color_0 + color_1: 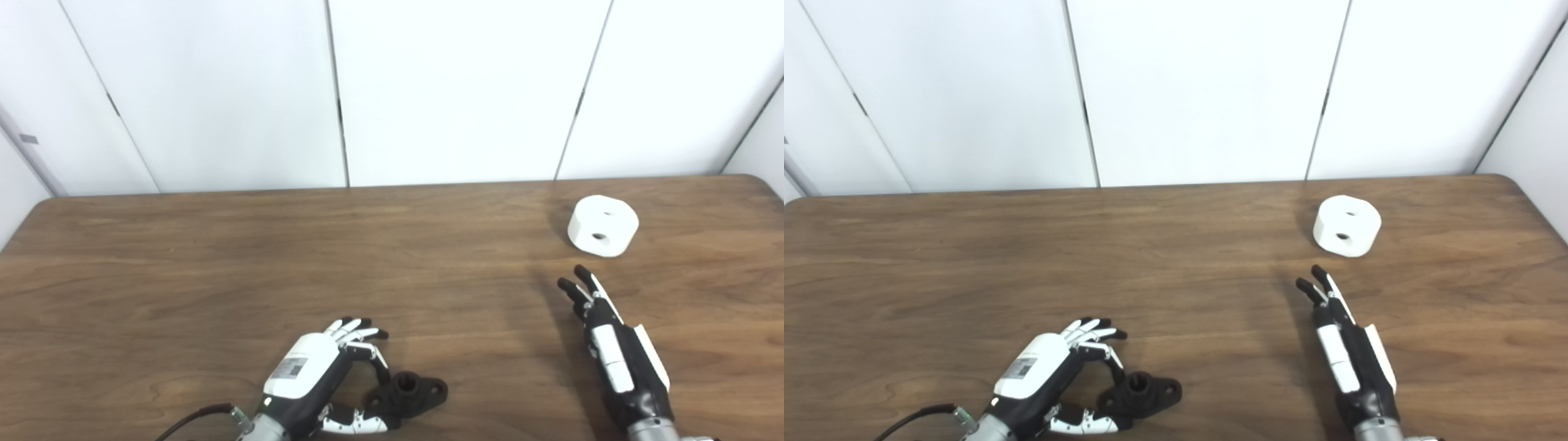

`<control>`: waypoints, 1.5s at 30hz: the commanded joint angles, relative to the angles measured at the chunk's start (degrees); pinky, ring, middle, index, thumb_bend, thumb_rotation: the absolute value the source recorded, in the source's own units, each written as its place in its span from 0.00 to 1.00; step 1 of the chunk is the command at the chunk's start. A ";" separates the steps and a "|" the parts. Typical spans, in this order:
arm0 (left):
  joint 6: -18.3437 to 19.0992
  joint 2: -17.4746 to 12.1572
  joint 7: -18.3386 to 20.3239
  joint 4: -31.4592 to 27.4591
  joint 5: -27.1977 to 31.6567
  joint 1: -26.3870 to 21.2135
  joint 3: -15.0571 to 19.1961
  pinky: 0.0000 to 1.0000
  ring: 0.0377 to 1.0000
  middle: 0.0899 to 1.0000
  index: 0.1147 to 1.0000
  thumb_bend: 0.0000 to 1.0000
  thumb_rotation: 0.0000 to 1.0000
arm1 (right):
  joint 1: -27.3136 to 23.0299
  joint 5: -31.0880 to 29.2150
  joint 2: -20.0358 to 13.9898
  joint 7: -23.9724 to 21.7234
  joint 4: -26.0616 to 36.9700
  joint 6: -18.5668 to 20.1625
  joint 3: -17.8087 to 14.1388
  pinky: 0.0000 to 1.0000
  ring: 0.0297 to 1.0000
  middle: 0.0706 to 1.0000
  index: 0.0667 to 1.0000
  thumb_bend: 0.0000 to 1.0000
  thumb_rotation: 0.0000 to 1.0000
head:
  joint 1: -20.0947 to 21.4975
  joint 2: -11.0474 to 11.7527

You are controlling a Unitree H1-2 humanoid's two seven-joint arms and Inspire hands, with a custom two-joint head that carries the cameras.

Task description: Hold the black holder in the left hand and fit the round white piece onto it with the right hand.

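The black holder (409,394), a flanged piece with a short round socket, lies flat on the table near the front edge. My left hand (318,380) is at its left end, with thumb and forefinger closed against that end from either side and the other fingers spread above. The round white piece (603,225), a thick disc with two small holes, rests on the table at the far right. My right hand (606,343) lies stretched out and open short of it, fingertips (579,285) pointing toward the piece with a gap between them and it.
The wooden table (245,275) runs to white wall panels at the back. Its rounded right corner (756,180) is just beyond the white piece. A dark cable (196,419) trails from my left wrist at the front edge.
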State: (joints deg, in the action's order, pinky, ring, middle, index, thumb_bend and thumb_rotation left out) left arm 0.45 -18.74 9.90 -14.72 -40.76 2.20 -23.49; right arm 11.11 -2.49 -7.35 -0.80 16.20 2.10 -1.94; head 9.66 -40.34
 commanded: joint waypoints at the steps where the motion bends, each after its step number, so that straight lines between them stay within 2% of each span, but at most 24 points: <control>1: 1.92 -1.83 2.90 0.57 -1.52 1.41 0.43 0.95 0.93 0.84 0.42 0.51 0.06 | 0.83 0.55 1.56 0.70 3.08 -1.64 -0.17 1.00 0.95 0.89 0.94 0.63 0.64 | 0.79 -0.08; 3: 1.40 -2.31 3.01 0.53 -1.46 1.47 0.64 0.94 0.92 0.83 0.42 0.51 0.06 | 0.46 1.47 1.66 1.45 3.90 -0.95 -0.33 0.99 0.95 0.89 0.94 0.61 0.57 | 1.42 -0.17; 6: 1.28 -2.69 3.15 0.44 -1.28 1.61 1.06 0.94 0.91 0.83 0.42 0.51 0.06 | -0.09 3.46 1.86 2.81 5.61 1.21 -0.54 0.95 0.93 0.88 0.94 0.60 0.53 | 2.34 -0.32; 11: 1.48 -3.22 4.40 -0.08 -0.32 1.76 2.14 0.95 0.92 0.82 0.42 0.51 0.06 | -1.32 8.07 1.10 4.50 9.14 4.93 -0.69 1.00 0.95 0.91 0.95 0.61 0.47 | 3.39 -1.10; 14: 0.95 -3.43 4.81 -0.27 -0.05 2.01 2.67 0.94 0.90 0.81 0.42 0.51 0.06 | -3.15 14.58 -0.16 6.21 10.38 6.43 -1.34 0.97 0.93 0.89 0.94 0.63 0.43 | 4.17 -1.48; 19: 0.54 -3.48 5.10 -0.41 0.10 2.28 3.21 0.93 0.90 0.80 0.42 0.51 0.06 | -7.89 22.87 -5.14 3.69 12.22 13.35 -2.14 0.96 0.92 0.88 0.93 0.70 0.41 | 4.85 -1.68; 24: 0.55 -3.37 5.26 -0.33 0.14 2.29 3.35 0.92 0.90 0.80 0.42 0.51 0.06 | -13.04 30.63 -10.32 0.06 13.09 20.54 -1.45 0.91 0.91 0.89 0.91 0.77 0.40 | 5.24 -1.69; 27: 0.79 -3.30 5.70 -0.66 0.22 2.37 3.33 0.92 0.91 0.80 0.42 0.51 0.06 | -15.96 34.02 -13.00 -2.15 12.85 23.12 -1.00 0.91 0.95 0.90 0.88 0.80 0.38 | 5.37 -1.61; 29: 0.88 -3.21 5.85 -0.81 0.23 2.43 3.33 0.92 0.91 0.80 0.42 0.51 0.06 | -18.01 35.38 -14.45 -3.27 12.00 23.90 -0.92 0.92 0.96 0.90 0.88 0.81 0.37 | 5.36 -1.64; 33: 1.16 -2.79 6.34 -1.20 0.52 2.64 3.52 0.92 0.91 0.81 0.42 0.51 0.06 | -22.68 36.28 -17.18 -4.73 8.38 24.13 -1.50 0.92 0.97 0.84 0.88 0.84 0.34 | 5.48 -1.53; 39: 1.27 -2.58 6.91 -1.91 0.31 2.83 3.60 0.91 0.90 0.80 0.42 0.51 0.06 | -29.06 37.79 -20.72 -8.08 2.59 24.61 -1.79 0.90 0.99 0.84 0.86 0.85 0.31 | 5.39 -2.25; 45: 1.43 -2.33 7.48 -2.51 0.38 2.99 3.55 0.90 0.90 0.80 0.42 0.51 0.06 | -34.44 39.34 -24.51 -13.19 -4.12 24.70 0.02 0.87 1.00 0.83 0.82 0.89 0.28 | 5.21 -2.46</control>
State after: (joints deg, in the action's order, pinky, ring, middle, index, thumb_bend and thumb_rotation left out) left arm -0.31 -20.20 14.38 -17.73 -40.19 3.49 -19.59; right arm -20.44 36.23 -29.52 -13.17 12.25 26.86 -2.16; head 14.94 -42.80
